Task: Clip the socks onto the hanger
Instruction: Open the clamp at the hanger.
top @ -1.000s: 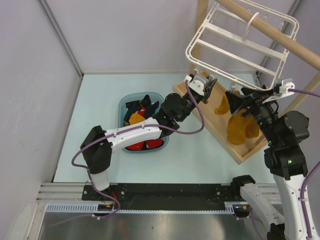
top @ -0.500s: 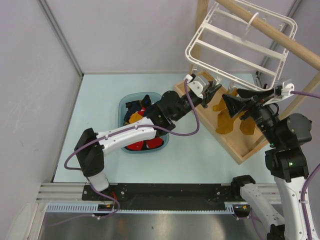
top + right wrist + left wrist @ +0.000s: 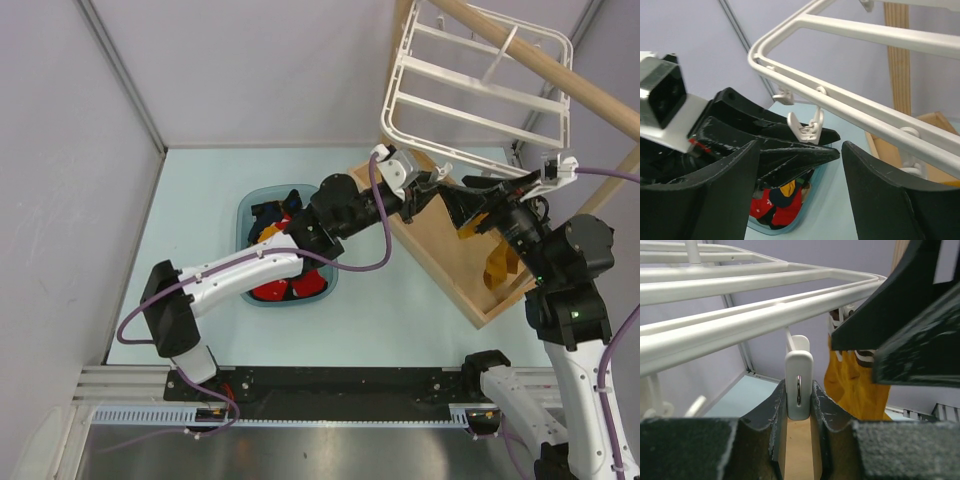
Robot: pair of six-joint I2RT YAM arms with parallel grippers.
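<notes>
Jaws of left gripper (image 3: 799,407) clenched on a clip (image 3: 799,382) under the hanger (image 3: 740,315), right gripper (image 3: 801,150) jaws released, spread wide, mustard sock (image 3: 855,387) hanging at 3 o'clock of the clip

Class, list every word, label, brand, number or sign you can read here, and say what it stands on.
None: no readable text shows on the hanger, the clip pinched in the left gripper, the socks or the right gripper.

At 3 o'clock in the left wrist view, the right gripper (image 3: 800,150) hides half a sock (image 3: 855,385); the hanger (image 3: 740,285) runs off at 9.
</notes>
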